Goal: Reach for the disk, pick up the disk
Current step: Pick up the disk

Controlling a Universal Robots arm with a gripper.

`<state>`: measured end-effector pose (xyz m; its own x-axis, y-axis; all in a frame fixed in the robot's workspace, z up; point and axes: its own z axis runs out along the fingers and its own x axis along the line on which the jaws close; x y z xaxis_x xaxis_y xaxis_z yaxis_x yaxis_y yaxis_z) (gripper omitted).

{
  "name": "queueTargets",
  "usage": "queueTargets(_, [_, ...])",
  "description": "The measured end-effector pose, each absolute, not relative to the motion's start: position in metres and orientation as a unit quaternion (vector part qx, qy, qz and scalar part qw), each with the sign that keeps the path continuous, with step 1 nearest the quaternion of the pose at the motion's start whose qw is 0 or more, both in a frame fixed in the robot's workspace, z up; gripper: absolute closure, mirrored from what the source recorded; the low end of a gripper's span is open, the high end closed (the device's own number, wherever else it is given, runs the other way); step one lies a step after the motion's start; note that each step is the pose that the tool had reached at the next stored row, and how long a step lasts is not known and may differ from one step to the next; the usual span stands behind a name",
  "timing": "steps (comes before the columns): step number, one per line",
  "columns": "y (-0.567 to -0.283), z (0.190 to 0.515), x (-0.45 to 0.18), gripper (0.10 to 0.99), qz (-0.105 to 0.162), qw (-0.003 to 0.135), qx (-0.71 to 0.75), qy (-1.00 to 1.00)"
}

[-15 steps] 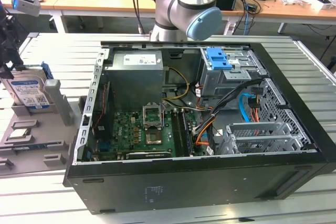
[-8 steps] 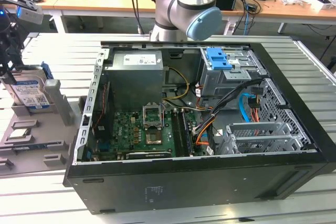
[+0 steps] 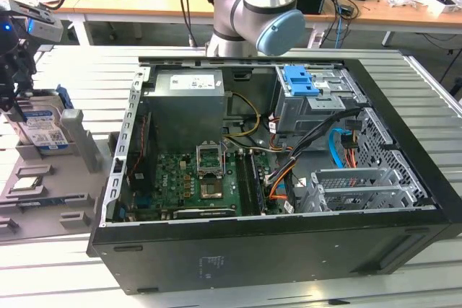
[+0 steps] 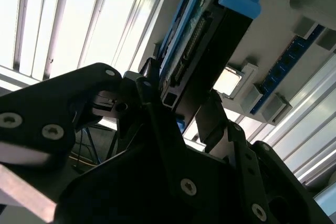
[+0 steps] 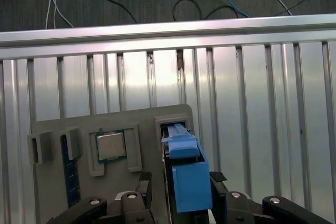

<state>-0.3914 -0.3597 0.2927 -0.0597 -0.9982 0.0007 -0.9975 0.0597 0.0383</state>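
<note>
The disk (image 3: 42, 129) stands on edge in a slot of the grey holder (image 3: 81, 143) at the exterior view's far left, its blue-and-white label facing out. My gripper (image 3: 17, 104) comes down over its top edge. In both wrist views the disk (image 5: 188, 177) (image 4: 207, 40), with its bright blue rail, sits between the two black fingers (image 5: 145, 178) (image 4: 214, 116), which don't yet press against its sides. The gripper (image 5: 181, 178) (image 4: 181, 108) is open around the disk, which still rests in the slot.
A small square silver chip (image 5: 110, 146) and a blue memory stick (image 5: 67, 177) lie in the holder beside the disk. The open black computer case (image 3: 289, 250), with a blue latch (image 3: 299, 81) on its drive cage, stands to the exterior view's right. The slatted metal table (image 5: 252, 108) runs underneath.
</note>
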Motion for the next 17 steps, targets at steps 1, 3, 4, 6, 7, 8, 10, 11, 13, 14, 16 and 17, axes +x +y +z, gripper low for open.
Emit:
queueTargets(1, [-0.3597,0.2927,-0.3914,0.545,-0.014,0.013,0.686,-0.728])
queueTargets(3, [-0.3597,0.2926,-0.3914,0.624,-0.014,0.013,0.686,-0.728])
queueTargets(4, [-0.3597,0.2926,-0.3914,0.690,-0.014,0.013,0.686,-0.728])
queueTargets(6, [-0.3597,0.2927,-0.3914,0.718,-0.013,0.014,0.686,-0.728])
queueTargets(7, [-0.3597,0.2927,-0.3914,0.718,-0.013,0.014,0.686,-0.728])
queueTargets(8, [-0.3597,0.2926,-0.3914,0.718,-0.013,0.014,0.686,-0.728])
queueTargets(10, [-0.3597,0.2926,-0.3914,0.718,-0.013,0.014,0.686,-0.728])
queueTargets(11, [-0.3597,0.2926,-0.3914,0.718,-0.013,0.014,0.686,-0.728])
queueTargets(13, [-0.3597,0.2926,-0.3914,0.718,-0.013,0.014,0.686,-0.728])
queueTargets(14, [-0.3597,0.2926,-0.3914,0.718,-0.013,0.014,0.686,-0.728])
queueTargets(16, [-0.3597,0.2926,-0.3914,0.718,-0.013,0.014,0.686,-0.728])
queueTargets(17, [-0.3597,0.2926,-0.3914,0.718,-0.013,0.014,0.686,-0.728])
